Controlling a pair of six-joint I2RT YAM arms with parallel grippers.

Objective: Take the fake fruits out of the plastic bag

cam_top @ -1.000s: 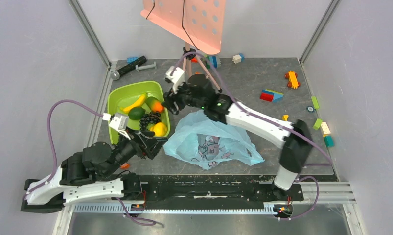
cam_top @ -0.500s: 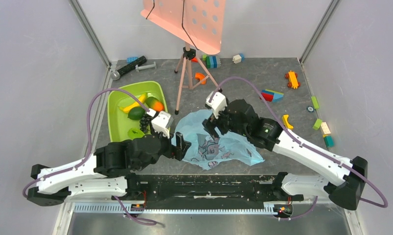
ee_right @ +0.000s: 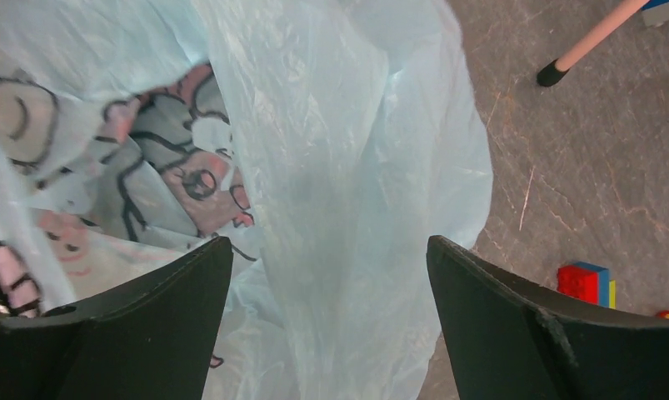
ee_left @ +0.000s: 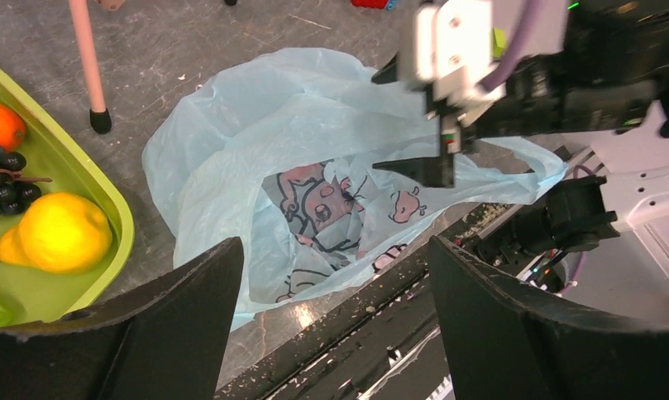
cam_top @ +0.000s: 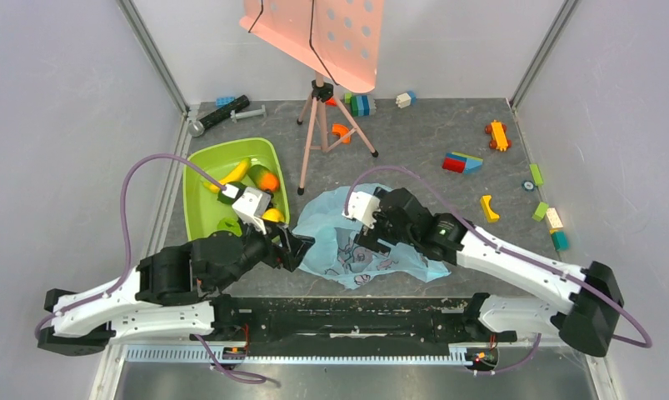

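Top external view: plastic bag (cam_top: 401, 254) lies crumpled mid-surface (cam_top: 414, 142), and the fake fruits (cam_top: 267, 180) sit in the lime-green tub (cam_top: 199, 196) at its 10 o'clock. Left pincer (ee_left: 335, 250) gapes wide at the bag's 9 o'clock edge. Right pincer (ee_right: 327, 250) is wide over its middle, both empty.

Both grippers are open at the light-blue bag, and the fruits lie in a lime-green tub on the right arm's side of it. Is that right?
Wrong side: the lime-green tub holding the fruits sits on the left arm's side of the light-blue bag, as the top view shows. The left gripper and right gripper are indeed open at the bag.
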